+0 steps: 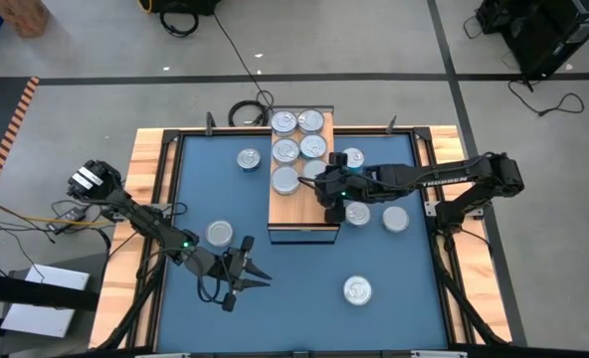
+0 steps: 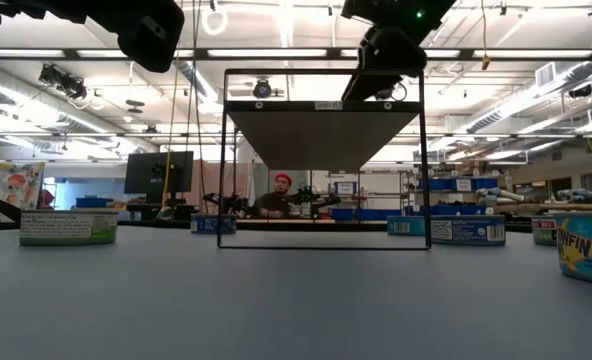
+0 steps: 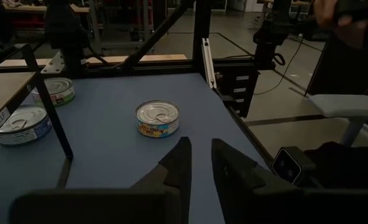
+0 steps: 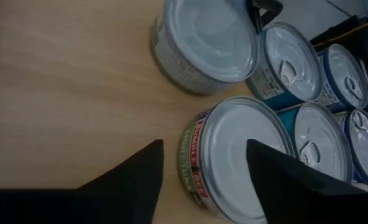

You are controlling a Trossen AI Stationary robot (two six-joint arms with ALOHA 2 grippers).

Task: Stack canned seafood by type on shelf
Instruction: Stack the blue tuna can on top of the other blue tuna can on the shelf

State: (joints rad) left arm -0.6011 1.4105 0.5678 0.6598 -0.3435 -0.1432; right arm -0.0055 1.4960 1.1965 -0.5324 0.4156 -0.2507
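Surface: blue table mat (image 1: 225,308) inside a pale wooden frame; grey floor around it
Right gripper: right gripper (image 4: 202,180) over the shelf's right edge; dark flat fingers (image 4: 131,180) spread apart, straddling a round tin (image 4: 240,158) with a plain silver lid and green-and-red label; not closed on it
Shelf: shelf (image 1: 299,214), a long block with light wood-grain top and dark edging, near the mat's middle; bare at the near end
Tins on shelf: a second plain-lidded tin (image 4: 206,43) just beyond the straddled one; teal-sided tins (image 4: 308,140) with pull-tab lids packed beside them at the far end
Loose tins: flat round cans on the mat; two (image 1: 374,216) just right of the shelf, one (image 1: 356,290) near the front, one (image 1: 219,233) to the left, one (image 1: 249,158) at the back left
Left gripper: left gripper (image 1: 253,270) high over the front left mat, empty; fingers (image 3: 178,165) parted by a narrow gap, pointing toward a yellow-labelled tin (image 3: 157,118)
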